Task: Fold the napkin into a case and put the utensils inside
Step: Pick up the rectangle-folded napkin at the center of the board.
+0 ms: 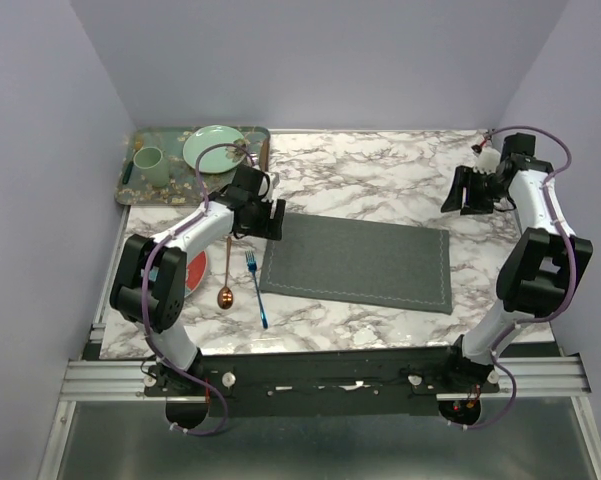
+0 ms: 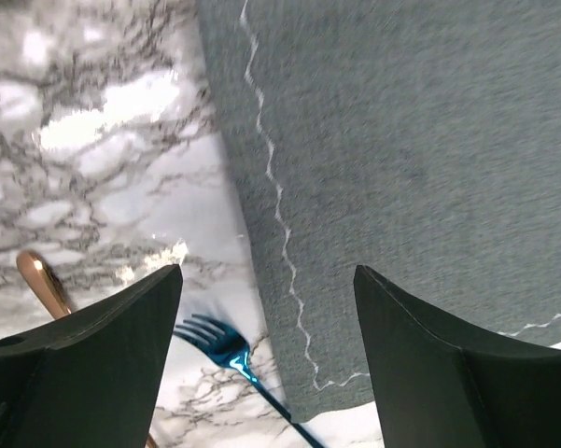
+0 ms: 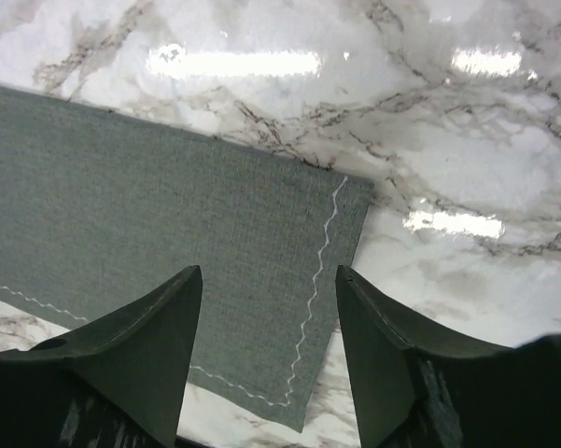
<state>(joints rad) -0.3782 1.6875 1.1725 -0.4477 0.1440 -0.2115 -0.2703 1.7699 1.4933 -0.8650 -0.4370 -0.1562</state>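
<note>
A dark grey rectangular cloth napkin with a pale stitched border lies flat at the middle of the white marble desk. The left fingers, spread wide and empty, hang over its left edge. The right fingers, parted and holding nothing, hover near its far right corner. A slim bright blue fork and a copper-coloured spoon lie side by side just left of the napkin, toward the desk's left edge
</note>
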